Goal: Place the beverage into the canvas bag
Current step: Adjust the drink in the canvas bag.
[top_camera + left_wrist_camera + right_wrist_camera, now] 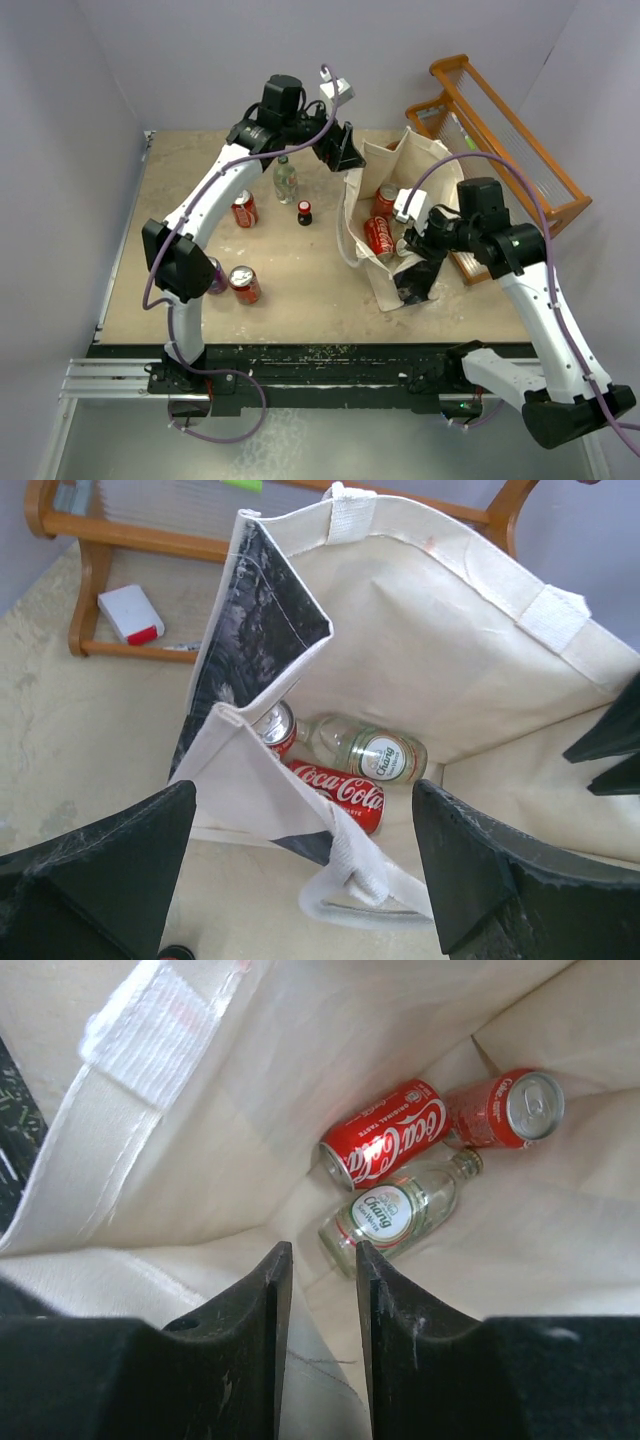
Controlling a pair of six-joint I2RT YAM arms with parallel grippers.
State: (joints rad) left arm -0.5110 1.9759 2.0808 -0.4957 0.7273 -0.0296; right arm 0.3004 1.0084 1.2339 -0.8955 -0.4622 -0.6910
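Drop-off step: the canvas bag [425, 160] (right of centre, three drinks [395, 1215] inside) has the empty right gripper [322, 1255] over its opening. The left gripper [342, 150] is being held spread and empty above. Next, seemingly, a table can [244, 209] needs fetching.

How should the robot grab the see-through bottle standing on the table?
Probably grip the clear bottle around its round body, coming in level from the side. It stands upright with space around it, so a sideways pinch should keep it steady.
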